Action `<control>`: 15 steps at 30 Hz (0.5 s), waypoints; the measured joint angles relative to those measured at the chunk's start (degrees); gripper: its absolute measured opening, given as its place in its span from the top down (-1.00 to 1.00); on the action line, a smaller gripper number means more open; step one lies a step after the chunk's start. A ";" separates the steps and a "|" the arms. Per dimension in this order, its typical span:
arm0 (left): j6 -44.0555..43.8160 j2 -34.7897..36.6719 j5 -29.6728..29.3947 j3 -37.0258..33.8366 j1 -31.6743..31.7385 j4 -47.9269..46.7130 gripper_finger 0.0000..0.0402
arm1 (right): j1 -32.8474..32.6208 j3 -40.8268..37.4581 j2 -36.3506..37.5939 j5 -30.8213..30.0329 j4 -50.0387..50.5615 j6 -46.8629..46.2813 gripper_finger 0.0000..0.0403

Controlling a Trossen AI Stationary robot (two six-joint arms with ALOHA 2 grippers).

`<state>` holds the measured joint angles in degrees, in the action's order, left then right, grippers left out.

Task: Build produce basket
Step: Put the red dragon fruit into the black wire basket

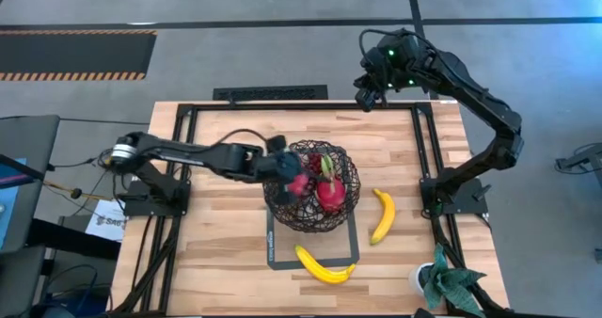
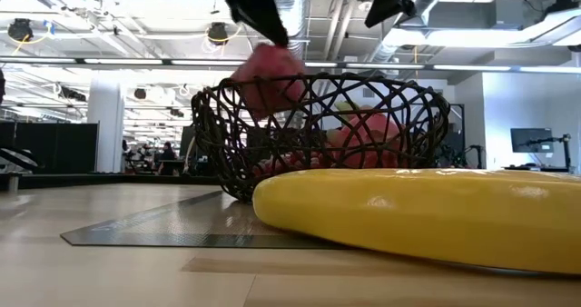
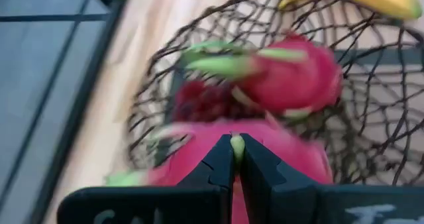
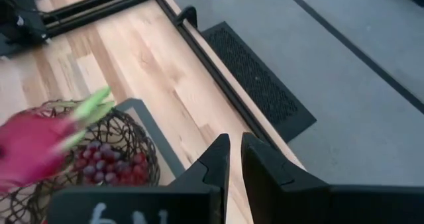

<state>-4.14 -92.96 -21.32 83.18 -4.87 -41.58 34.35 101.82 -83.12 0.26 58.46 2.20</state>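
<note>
Left pincer [image 3: 235, 159] grips one dragon fruit [image 3: 199, 154] over basket [image 1: 348, 203] holding another; two bananas [image 1: 382, 215] outside.

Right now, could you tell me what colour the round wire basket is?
Dark brown-black wire basket, clearest in the high view.

Light wooden bench [image 1: 226, 252] of butcher-block planks, edged by a black metal frame [image 1: 188, 120]. Near the middle, a dark flat mat [image 1: 273, 257] with the wire basket [image 1: 343, 200] standing on it. Just beside the basket, toward the right arm's base, one yellow banana [image 1: 382, 216] lying on bare wood. A second banana [image 1: 324, 266] at the mat's near edge, partly on it. At the near right corner, a green potted plant [image 1: 442, 285]. Both arm bases bolted at the bench's sides.
</note>
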 joint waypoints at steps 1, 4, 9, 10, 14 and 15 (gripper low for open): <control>0.08 -1.05 1.46 0.00 0.20 1.28 1.00 | 0.19 0.00 0.26 0.02 0.54 0.00 0.71; 0.31 -4.04 6.29 0.00 0.53 3.93 1.00 | 0.71 0.02 0.86 0.00 1.18 0.98 0.71; 0.42 -8.05 9.94 0.02 0.52 4.53 1.00 | 1.57 -0.02 1.73 -0.17 2.34 1.21 0.71; 0.41 -8.82 11.00 0.02 0.53 4.62 1.00 | 1.71 -0.02 1.91 -0.20 2.44 1.26 0.71; 0.00 -12.15 14.00 0.07 0.53 4.90 1.00 | 1.51 0.00 2.31 -0.16 3.04 1.28 0.71; 0.00 -12.88 14.51 0.07 0.53 5.22 1.00 | 1.29 0.00 2.44 -0.18 3.02 1.29 0.71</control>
<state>-4.14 -105.84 -6.81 83.24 -4.34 -36.36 35.64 101.82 -80.68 0.08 61.49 3.49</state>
